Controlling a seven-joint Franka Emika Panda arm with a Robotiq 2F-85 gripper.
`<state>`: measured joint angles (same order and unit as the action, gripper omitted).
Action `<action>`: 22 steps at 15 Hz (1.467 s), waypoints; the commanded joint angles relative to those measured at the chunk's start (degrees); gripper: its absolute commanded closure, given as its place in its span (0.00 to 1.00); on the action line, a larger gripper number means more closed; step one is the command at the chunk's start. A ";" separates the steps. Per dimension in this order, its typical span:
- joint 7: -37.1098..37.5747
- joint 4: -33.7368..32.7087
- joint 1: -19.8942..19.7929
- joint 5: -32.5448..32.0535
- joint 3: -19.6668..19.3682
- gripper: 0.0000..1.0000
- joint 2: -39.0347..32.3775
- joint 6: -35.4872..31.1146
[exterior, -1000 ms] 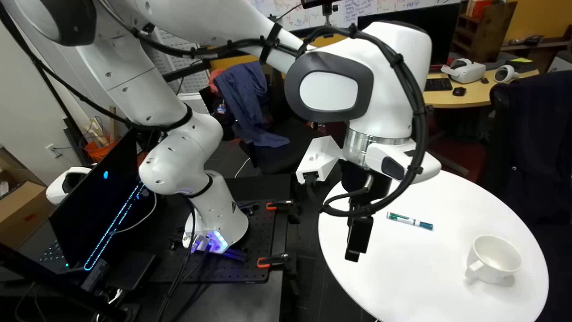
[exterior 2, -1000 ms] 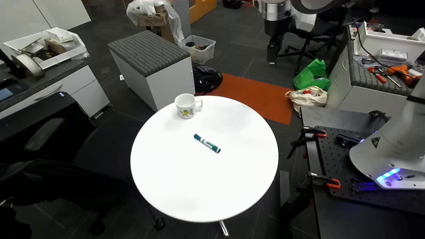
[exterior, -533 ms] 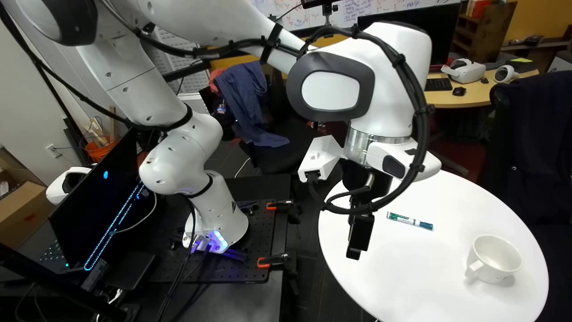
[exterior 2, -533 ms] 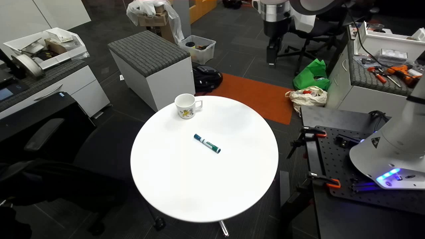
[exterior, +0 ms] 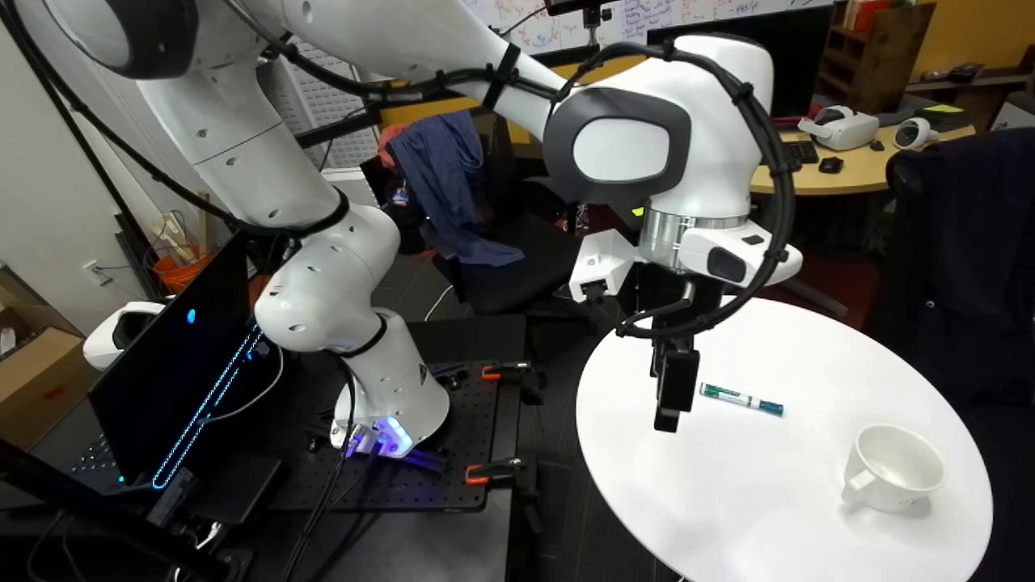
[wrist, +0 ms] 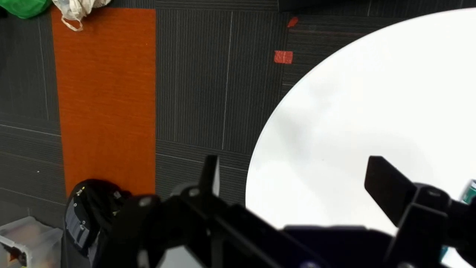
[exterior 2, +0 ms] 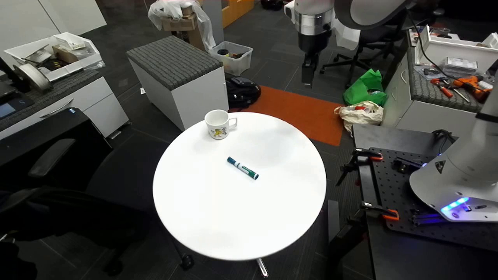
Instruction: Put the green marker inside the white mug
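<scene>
The green marker (exterior: 741,398) lies flat on the round white table (exterior: 728,501); it shows in both exterior views (exterior 2: 242,168). In the wrist view a bit of the marker (wrist: 469,192) shows at the right edge, mostly behind a finger. The white mug (exterior: 893,469) stands upright near the table's edge, its handle to the side; a printed picture shows on it in an exterior view (exterior 2: 218,124). I do not see the mug in the wrist view. My gripper (wrist: 293,158) is open and empty, high above, near the table's edge; it shows in both exterior views (exterior: 668,420) (exterior 2: 307,82).
A dark chair (exterior 2: 58,163) stands close to the table. A grey-topped cabinet (exterior 2: 175,62) stands beyond the mug. The robot's black bench (exterior 2: 389,241) with clamps is beside the table. A black backpack (wrist: 89,212) lies on the floor.
My gripper has moved towards the table: right and up in an exterior view, left and down in an exterior view. The marker and the mug have not moved.
</scene>
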<state>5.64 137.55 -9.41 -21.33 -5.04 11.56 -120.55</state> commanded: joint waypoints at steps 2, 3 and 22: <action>5.50 -0.44 2.23 0.10 2.15 0.00 -2.08 -2.74; 7.99 -0.44 2.62 0.24 2.78 0.00 -2.40 -3.19; 36.02 -7.56 10.07 -5.55 3.66 0.00 -23.75 -24.78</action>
<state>38.57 133.17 -1.61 -25.91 0.35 -7.81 -142.61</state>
